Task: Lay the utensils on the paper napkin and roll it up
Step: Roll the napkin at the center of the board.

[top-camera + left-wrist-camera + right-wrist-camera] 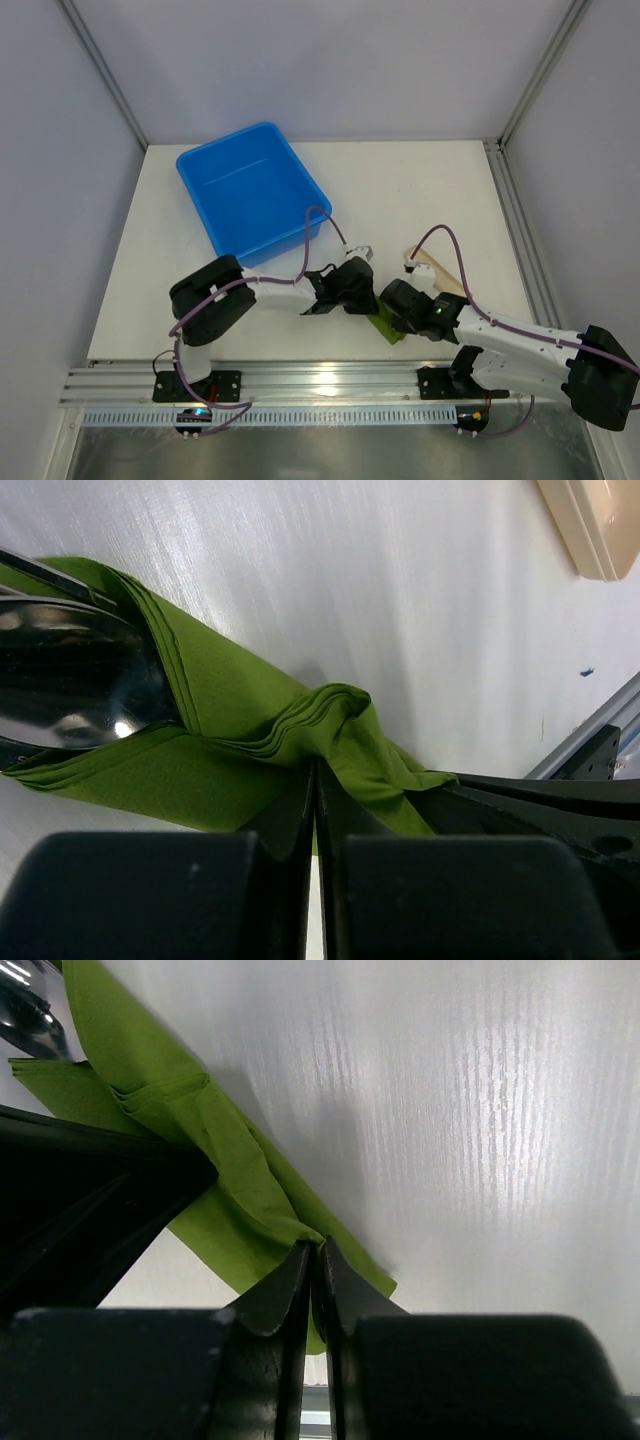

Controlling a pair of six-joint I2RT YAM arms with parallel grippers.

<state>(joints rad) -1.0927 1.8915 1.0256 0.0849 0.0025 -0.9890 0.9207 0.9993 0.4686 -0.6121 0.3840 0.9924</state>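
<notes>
**Left end effector** (315,780): jaws pressed together, pinching a raised fold of the napkin (230,695).

**Right end effector** (315,1257): jaws all but closed, nipping the napkin's edge.

**Position.** The napkin lies on the bench (400,580) near its front edge, between the two arms, and is partly wrapped round the utensils (60,715). In the left wrist view a spoon (85,670) shows its bowl at 9 o'clock, with a thin metal strip (45,580) at 10 o'clock.

**Handling (judged).**
- The napkin is light, soft and several plies thick, so it creases or tears readily. It is best taken by a shallow pinch at a folded edge.
- The utensils are stiff and smooth, and are likely to slide out of a loose roll.

**Farther off.** A beige block (595,520) sits at 1 o'clock. In the top view a blue bin (250,190) stands at 11 o'clock of the arms.

**Hidden.** The handles are inside the folds and the number of pieces cannot be told. From above, the arms cover most of the napkin.
</notes>
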